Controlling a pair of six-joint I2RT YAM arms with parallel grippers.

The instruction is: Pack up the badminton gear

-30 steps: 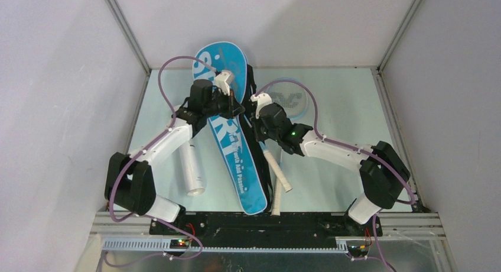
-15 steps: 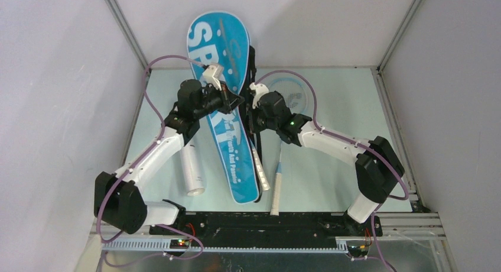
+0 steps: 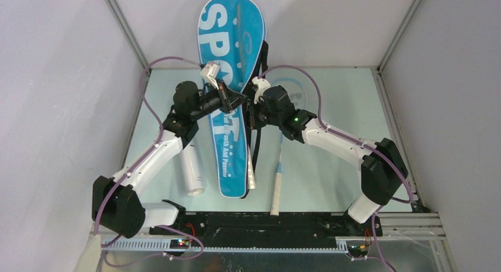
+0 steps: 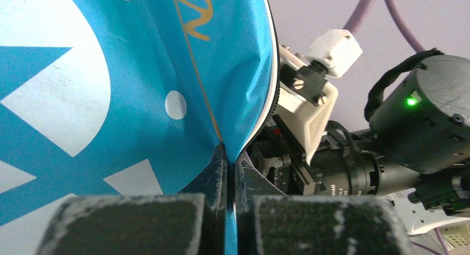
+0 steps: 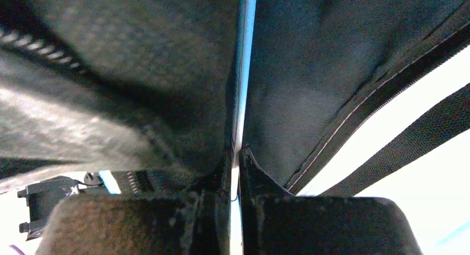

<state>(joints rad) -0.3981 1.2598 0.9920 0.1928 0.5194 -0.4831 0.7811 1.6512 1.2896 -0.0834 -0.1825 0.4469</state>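
Note:
The blue "SPORT" racket bag point(image 3: 232, 41) is held up off the table, its wide end tilted up against the back wall. My left gripper point(image 3: 231, 100) is shut on the bag's blue edge, which the left wrist view shows pinched point(image 4: 230, 155) in the fabric point(image 4: 111, 72). My right gripper point(image 3: 253, 104) is shut on a racket's thin blue-and-white shaft. A white racket handle point(image 3: 250, 176) sticks out of the bag's low end. A second racket point(image 3: 276, 189) lies on the table, its light-blue head point(image 3: 297, 96) partly under my right arm. No shuttlecocks show.
The long white tube point(image 3: 191, 168) lies on the table beside my left arm. The bag's black strap point(image 5: 413, 136) hangs loose on the right side. Grey walls close in the table at the back and on both sides.
My left gripper has lifted the bag, and its wide end has swung up and to the right. The handle poking from its low end moved left with it. The second racket and tube stayed put.

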